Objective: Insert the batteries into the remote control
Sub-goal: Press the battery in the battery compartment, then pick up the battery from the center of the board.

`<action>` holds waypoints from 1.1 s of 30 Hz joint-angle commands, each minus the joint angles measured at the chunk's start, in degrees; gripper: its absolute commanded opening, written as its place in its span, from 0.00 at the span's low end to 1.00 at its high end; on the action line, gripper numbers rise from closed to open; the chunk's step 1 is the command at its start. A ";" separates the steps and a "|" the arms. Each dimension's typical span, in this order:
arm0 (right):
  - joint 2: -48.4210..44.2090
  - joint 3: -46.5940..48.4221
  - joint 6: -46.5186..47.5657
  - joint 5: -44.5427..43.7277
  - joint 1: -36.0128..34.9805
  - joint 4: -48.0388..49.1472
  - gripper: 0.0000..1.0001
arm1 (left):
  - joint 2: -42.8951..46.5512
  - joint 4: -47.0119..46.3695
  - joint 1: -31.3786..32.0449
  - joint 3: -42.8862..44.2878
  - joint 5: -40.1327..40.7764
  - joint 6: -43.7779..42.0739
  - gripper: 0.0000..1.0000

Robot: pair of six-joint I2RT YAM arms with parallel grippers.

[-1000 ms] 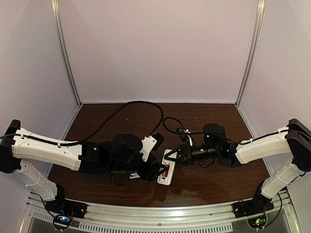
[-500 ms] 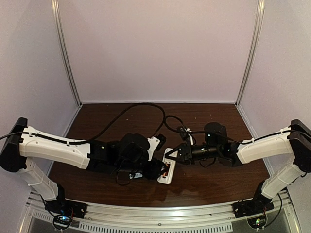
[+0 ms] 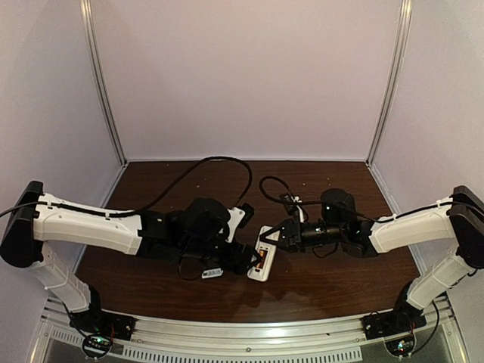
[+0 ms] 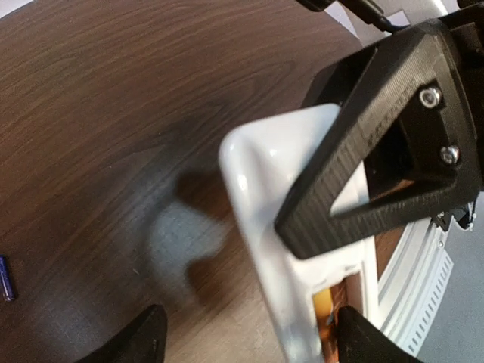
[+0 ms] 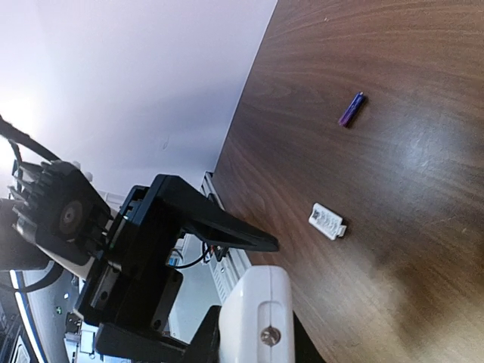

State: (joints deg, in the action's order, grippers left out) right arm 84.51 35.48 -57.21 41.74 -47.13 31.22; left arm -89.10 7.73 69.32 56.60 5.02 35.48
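The white remote control [image 3: 262, 262] is held back-up above the table, with the orange battery [image 4: 331, 304] in its open recess. My right gripper [image 3: 271, 240] is shut on the remote's far end, which also shows in the right wrist view [image 5: 261, 318]. My left gripper [image 3: 245, 261] is open and low over the near end. One of its fingertips [image 4: 147, 336] is beside the remote and the other is at the recess. The purple battery [image 5: 351, 109] lies loose on the table, apart from both grippers, and shows at the left wrist view's edge [image 4: 6, 278].
The small white flat cover piece [image 5: 327, 221] lies on the table near the left arm and also shows in the top view [image 3: 212, 273]. Black cables [image 3: 219, 162] loop over the back of the table. A metal rail [image 3: 242, 333] runs along the near edge.
My left arm has stretched further right and its wrist has turned over the remote's near end. The remote and my right gripper have shifted slightly away from the near edge.
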 commanded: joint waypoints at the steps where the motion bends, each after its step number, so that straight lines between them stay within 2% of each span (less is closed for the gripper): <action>1: -2.13 -2.15 0.55 1.42 4.35 0.82 0.00 | 4.10 6.79 -5.24 -0.90 -1.13 -3.33 0.83; 5: -3.41 -4.18 3.01 1.96 7.25 -1.98 0.00 | 7.56 12.99 -14.16 -2.78 -0.54 -2.81 0.81; 8: -3.98 -4.59 5.37 2.03 8.05 -4.90 0.00 | 5.18 21.98 -21.38 0.97 1.62 -3.34 0.66; 11: -4.79 -4.77 7.53 1.60 8.19 -6.04 0.00 | 0.67 28.71 -24.72 7.10 3.42 -6.30 0.52; 15: -6.17 -5.12 10.14 0.45 8.20 -7.05 0.00 | -6.39 34.12 -25.71 14.41 2.76 -9.05 0.45; 20: -8.30 -5.53 12.85 -0.88 8.33 -8.13 0.00 | -13.99 36.54 -25.92 19.73 0.31 -10.45 0.42; 33: -10.35 -5.92 14.45 -1.08 8.80 -9.63 0.00 | -23.23 36.28 -25.91 23.28 -1.26 -12.80 0.37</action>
State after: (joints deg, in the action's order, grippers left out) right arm 74.85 30.37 -43.64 41.23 -38.74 21.61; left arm -110.34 43.62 43.55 77.93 4.14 24.27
